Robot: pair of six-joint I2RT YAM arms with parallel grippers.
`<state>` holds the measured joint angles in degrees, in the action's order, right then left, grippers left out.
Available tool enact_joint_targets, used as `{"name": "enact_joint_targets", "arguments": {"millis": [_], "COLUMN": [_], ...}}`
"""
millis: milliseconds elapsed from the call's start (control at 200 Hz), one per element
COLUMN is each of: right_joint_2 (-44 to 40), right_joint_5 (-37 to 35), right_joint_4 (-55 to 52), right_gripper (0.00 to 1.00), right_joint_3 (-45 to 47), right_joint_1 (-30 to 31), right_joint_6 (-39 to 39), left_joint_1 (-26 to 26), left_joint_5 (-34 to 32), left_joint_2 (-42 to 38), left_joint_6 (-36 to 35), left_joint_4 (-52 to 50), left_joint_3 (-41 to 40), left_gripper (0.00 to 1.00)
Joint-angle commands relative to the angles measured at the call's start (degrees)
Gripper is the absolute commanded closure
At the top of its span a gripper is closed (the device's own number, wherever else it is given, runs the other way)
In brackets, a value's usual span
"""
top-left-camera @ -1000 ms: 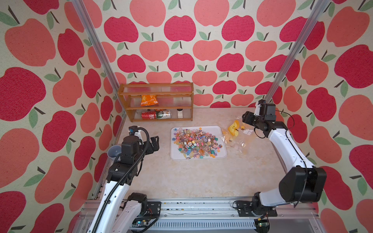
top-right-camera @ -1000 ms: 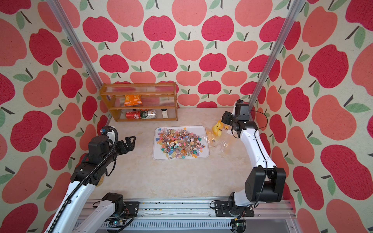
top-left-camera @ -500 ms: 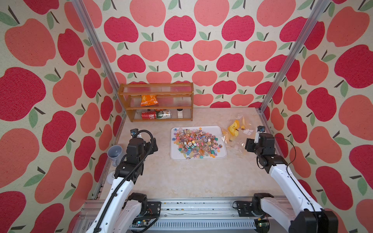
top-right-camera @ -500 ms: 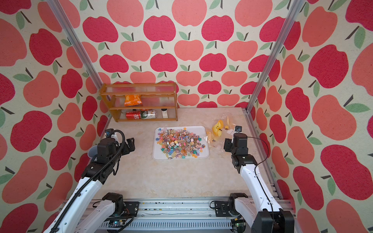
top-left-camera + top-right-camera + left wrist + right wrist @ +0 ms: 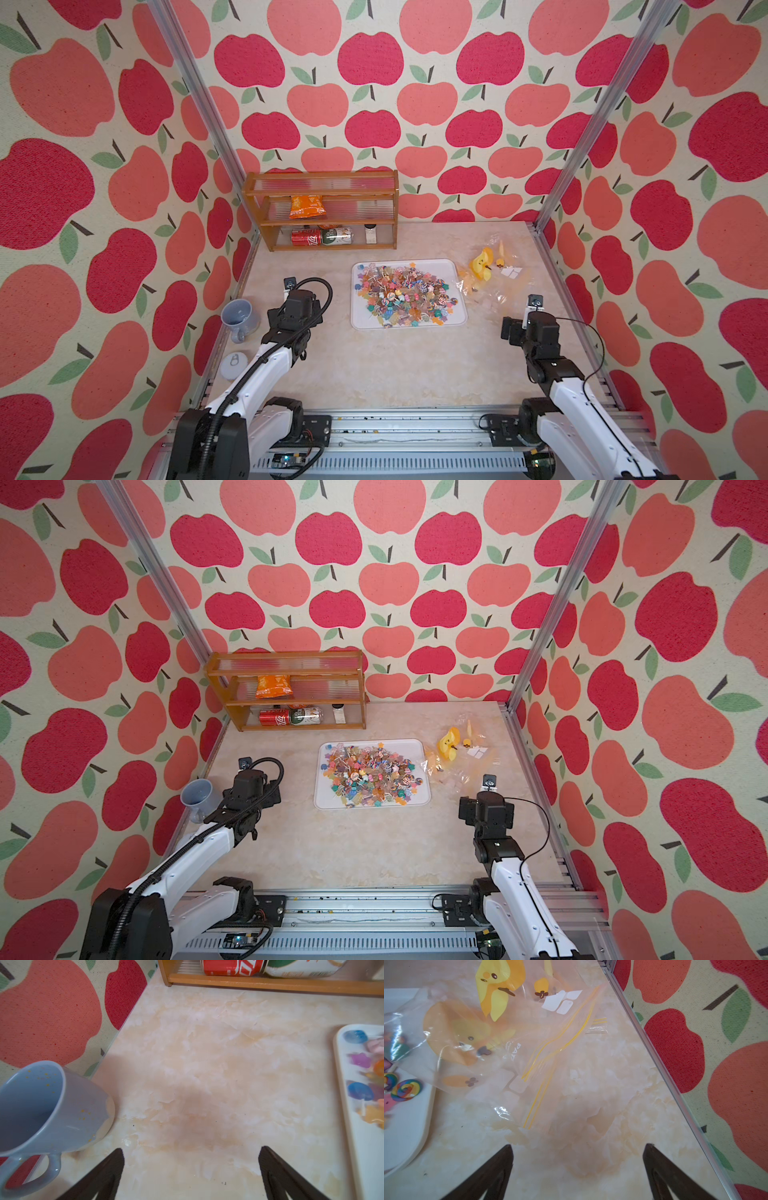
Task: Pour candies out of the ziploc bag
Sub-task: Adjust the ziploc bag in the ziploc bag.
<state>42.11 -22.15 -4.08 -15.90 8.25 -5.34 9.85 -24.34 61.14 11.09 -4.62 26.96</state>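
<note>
The right fingers (image 5: 496,1167) are spread wide with nothing between them. They hang above bare marbled surface (image 5: 399,365) close to its right edge. Just ahead of their tips lies the ziploc bag (image 5: 529,1043), crumpled flat on the surface with its yellow zip lines nearest the fingers and yellow duck prints on the film. In both top views the bag (image 5: 494,274) (image 5: 461,750) sits toward the far right corner. One of its corners laps over the right rim of the white tray (image 5: 409,325) (image 5: 370,805).

The candies (image 5: 405,295) (image 5: 372,777) are heaped on that tray, a spread of small multicoloured sweets and swirled lollipops, out of the bag. The tray sits near the middle of the surface, well apart from both pairs of fingers. The right wrist view shows only a few rainbow swirls at the tray's edge, beside the bag's corner.

The left fingers (image 5: 110,1167) are also wide apart and hold nothing. They hover over bare surface near the left edge. A blue-grey mug (image 5: 41,1105) (image 5: 239,316) stands just beside them against that edge, and bare surface lies between them and the tray.

A wooden shelf (image 5: 320,216) stands in the far left corner. An orange snack packet (image 5: 306,206) rests on its middle level, and a red can (image 5: 305,237) and a green-and-white can (image 5: 336,236) lie on their sides at the bottom.
</note>
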Motion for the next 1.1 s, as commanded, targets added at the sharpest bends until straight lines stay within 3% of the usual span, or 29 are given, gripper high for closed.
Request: {"name": "enact_joint_targets", "arguments": {"millis": [0, 365, 735, 1095], "right_joint_2": [1.75, -2.45, 2.76, 7.25], "right_joint_5": [-2.36, -3.64, -5.73, -3.79], "right_joint_4": [1.66, -0.34, 12.31, 15.47], "right_gripper": [0.01, 0.01, 0.01, 0.01], "right_joint_3": [-0.17, 0.96, 2.61, 1.67], "right_joint_1": [0.63, 1.86, 1.94, 1.87], "right_joint_6": [0.95, 0.35, 2.2, 3.46], "left_joint_1": [-0.46, 0.18, 0.0, -0.06], "left_joint_5": [-3.78, -4.37, -3.45, -3.4], "left_joint_2": [0.56, -15.64, -13.06, -11.75], "left_joint_6": [0.69, 1.83, 0.07, -0.71], "left_joint_4": [3.31, -0.04, 4.31, 7.18], "left_joint_3": [-2.5, -8.93, -8.95, -8.94], "left_gripper": [0.01, 0.01, 0.0, 0.01]}}
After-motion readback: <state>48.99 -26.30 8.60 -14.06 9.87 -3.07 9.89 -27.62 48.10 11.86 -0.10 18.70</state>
